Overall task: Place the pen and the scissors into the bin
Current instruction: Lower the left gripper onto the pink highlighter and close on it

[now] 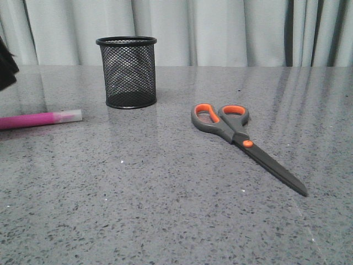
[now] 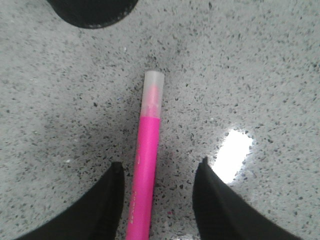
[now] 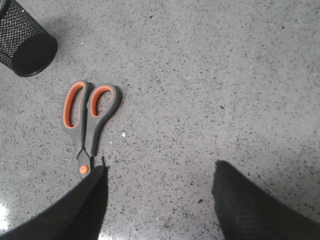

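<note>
The speckled grey stone table (image 1: 165, 221) bears everything. The black mesh bin (image 1: 127, 72) stands upright at the back, the scissors (image 1: 242, 141) lie flat to its right (closed, orange-lined loops), below the gaping, empty right gripper (image 3: 159, 192). The left gripper (image 2: 159, 192) straddles the glossy pink pen (image 2: 145, 180), jaws apart, probably ready to pinch.
</note>
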Available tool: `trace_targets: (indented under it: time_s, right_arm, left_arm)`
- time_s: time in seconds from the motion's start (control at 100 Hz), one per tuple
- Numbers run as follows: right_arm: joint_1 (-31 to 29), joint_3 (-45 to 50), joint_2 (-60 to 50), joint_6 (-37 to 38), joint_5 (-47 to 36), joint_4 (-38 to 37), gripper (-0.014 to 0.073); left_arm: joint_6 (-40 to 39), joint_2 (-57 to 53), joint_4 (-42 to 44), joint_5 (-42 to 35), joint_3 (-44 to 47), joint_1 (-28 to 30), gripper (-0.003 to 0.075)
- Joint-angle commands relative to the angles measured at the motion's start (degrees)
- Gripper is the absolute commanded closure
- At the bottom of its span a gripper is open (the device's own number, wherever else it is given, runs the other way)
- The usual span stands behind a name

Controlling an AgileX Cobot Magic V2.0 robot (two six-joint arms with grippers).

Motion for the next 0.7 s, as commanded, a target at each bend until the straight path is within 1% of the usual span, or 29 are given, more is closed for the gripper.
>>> trace_targets:
  time_s: [0.0,0.12,0.36,0.69]
  right_arm:
    - [-0.3,-2.1,-0.2,-0.8,-2.6,1.4,0.0181]
    - [-0.3,-2.1,-0.2,-0.8,-2.6,1.4,0.0181]
    - [-0.3,-2.1,-0.2,-0.8,-2.3,1.4,0.0181]
    - [-0.3,-2.1,-0.2,-0.8,-2.3,1.4,0.0181]
  left_arm:
    - [1.3,0.0,-2.1,-0.4,-1.9,-0.3,0.0419]
    - [2.2,1.5,-2.2,-0.5,-1.9,-1.1,0.0419]
    - [2.2,4.0,0.0,-3.9,-1.9,-3.7,0.0419]
    - [2.2,6.7,0.0,-5.6,-1.9,-3.8,0.0419]
